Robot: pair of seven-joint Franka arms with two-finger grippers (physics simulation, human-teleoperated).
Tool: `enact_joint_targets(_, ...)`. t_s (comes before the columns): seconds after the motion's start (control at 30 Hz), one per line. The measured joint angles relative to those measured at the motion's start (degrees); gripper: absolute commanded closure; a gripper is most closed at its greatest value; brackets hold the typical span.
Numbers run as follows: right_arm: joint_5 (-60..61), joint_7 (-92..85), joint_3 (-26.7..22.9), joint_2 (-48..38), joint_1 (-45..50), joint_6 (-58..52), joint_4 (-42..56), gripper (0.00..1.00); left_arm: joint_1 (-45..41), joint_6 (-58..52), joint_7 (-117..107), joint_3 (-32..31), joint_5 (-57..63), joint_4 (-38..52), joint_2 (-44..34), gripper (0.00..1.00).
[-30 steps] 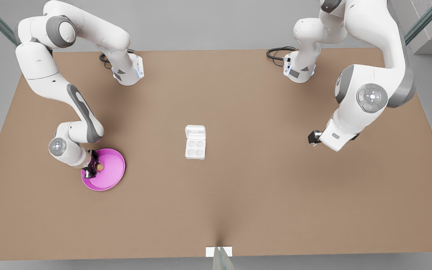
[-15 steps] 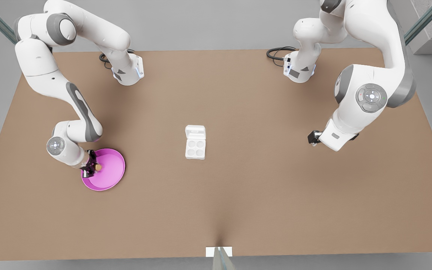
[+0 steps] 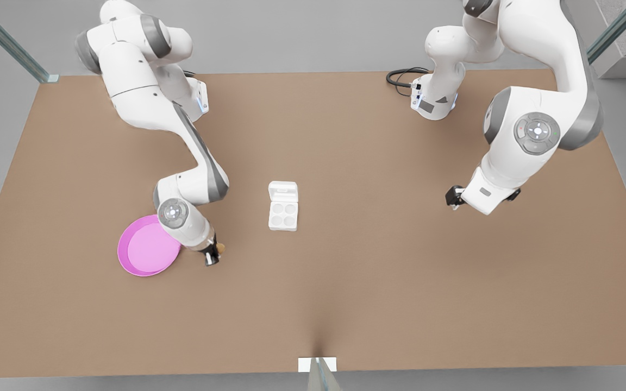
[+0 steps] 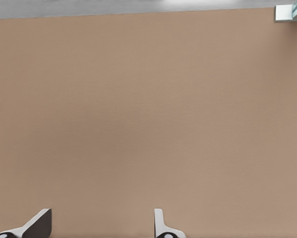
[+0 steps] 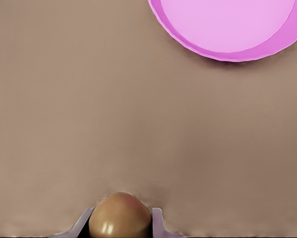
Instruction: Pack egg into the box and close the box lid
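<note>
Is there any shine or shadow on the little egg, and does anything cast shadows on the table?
Right wrist view: the egg, held in the right gripper, shows a small bright glint low on its shell. Front view: the table is evenly lit, with faint soft shadows under the arms; the white box looks flat, without glare.

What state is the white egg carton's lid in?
Open: the white egg carton's lid lies flat behind the tray, and all four round cups show, empty.

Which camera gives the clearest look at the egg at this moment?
The right wrist view: the egg sits large between the right gripper's fingers, off the pink plate. The front view shows it as a tiny tan speck at that gripper's tip, short of the box. The left wrist view looks at bare table.
</note>
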Motion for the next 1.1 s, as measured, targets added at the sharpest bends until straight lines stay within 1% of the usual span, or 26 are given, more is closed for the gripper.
enact_joint_targets(0.07,4.86,0.23,-3.05,4.79,7.39,-1.82,7.77,0.55,-0.07,-0.08,-0.02,0.03,0.17,0.02,-0.08,0.00)
enact_joint_targets(0.13,8.93,0.49,-6.21,7.82,12.89,-3.12,11.59,0.55,-0.10,-0.14,-0.05,0.02,0.28,0.03,-0.11,0.00)
enact_joint_targets(0.17,10.41,0.60,-6.72,8.10,14.64,-3.78,12.07,0.55,-0.11,-0.16,-0.06,0.02,0.32,0.04,-0.09,0.00)
enact_joint_targets(0.2,11.70,0.72,-6.87,7.36,16.02,-4.45,11.29,0.55,-0.11,-0.18,-0.07,0.03,0.34,0.03,-0.10,0.00)
enact_joint_targets(0.4,17.70,1.30,-6.96,-3.20,23.18,-5.17,-3.24,0.55,-0.10,-0.25,-0.12,0.02,0.42,0.03,-0.04,0.00)
enact_joint_targets(0.53,20.79,1.59,-7.50,-4.08,26.66,-3.09,-7.15,0.55,-0.11,-0.23,-0.14,0.01,0.43,0.00,0.16,0.00)
enact_joint_targets(0.87,22.22,2.05,-8.01,-2.49,24.51,1.40,-9.69,0.55,-0.06,-0.18,-0.19,0.00,0.43,-0.07,0.22,0.00)
enact_joint_targets(0.9,22.17,2.07,-8.01,-2.13,24.27,1.85,-10.03,0.50,-0.03,-0.17,-0.19,-0.01,0.43,-0.11,0.26,0.00)
enact_joint_targets(0.93,22.15,2.06,-8.01,-1.63,24.11,2.20,-10.21,0.00,-0.06,-0.17,-0.20,0.01,0.43,-0.06,0.24,0.00)
enact_joint_targets(1.1,22.11,1.95,-7.98,-1.39,23.83,3.04,-10.39,0.00,-0.02,-0.14,-0.21,0.02,0.43,-0.06,0.27,0.00)
